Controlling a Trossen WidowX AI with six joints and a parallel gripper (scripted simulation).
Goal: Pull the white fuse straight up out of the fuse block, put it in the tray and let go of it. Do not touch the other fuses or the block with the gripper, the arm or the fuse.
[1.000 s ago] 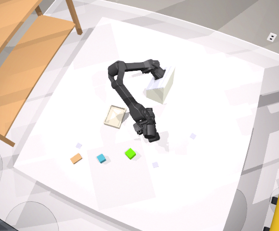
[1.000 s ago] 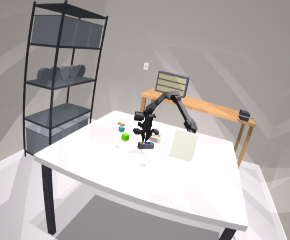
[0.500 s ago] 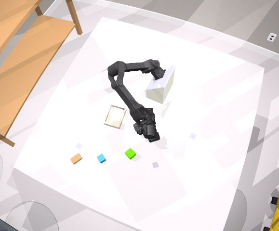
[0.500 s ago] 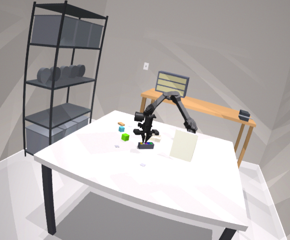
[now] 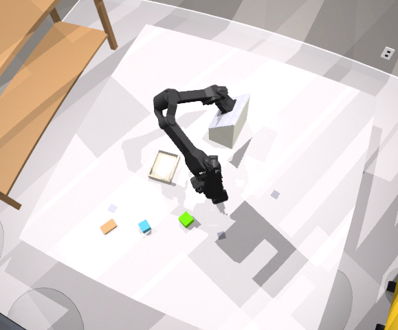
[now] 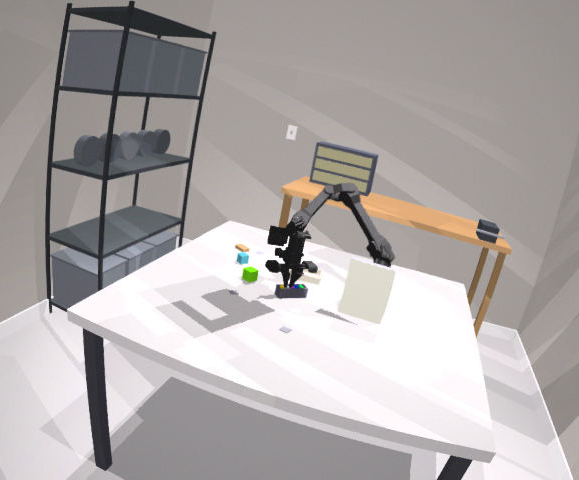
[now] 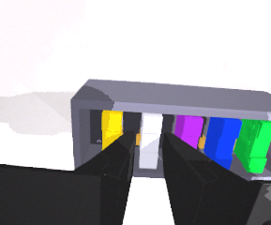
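Observation:
The white fuse [image 7: 150, 141] stands in the dark grey fuse block [image 7: 173, 97] [image 6: 292, 293], between the yellow fuse [image 7: 112, 127] and the purple fuse [image 7: 189, 127]. The blue fuse [image 7: 223, 133] and green fuse [image 7: 259, 136] stand farther right. My gripper [image 7: 148, 140] [image 6: 288, 286] is narrowly open and points down at the block, one finger on each side of the white fuse; whether the fingers touch it I cannot tell. In the top view the arm hides the block. The cream tray [image 5: 159, 179] [image 6: 312, 280] is empty.
A tall pale box [image 5: 220, 136] [image 6: 366, 291] stands near the arm's base. A green cube [image 5: 185, 219] [image 6: 250, 274], a light blue cube [image 5: 144, 225] [image 6: 242, 257] and an orange block [image 5: 108, 226] [image 6: 241, 248] lie on the table, with small flat grey tiles.

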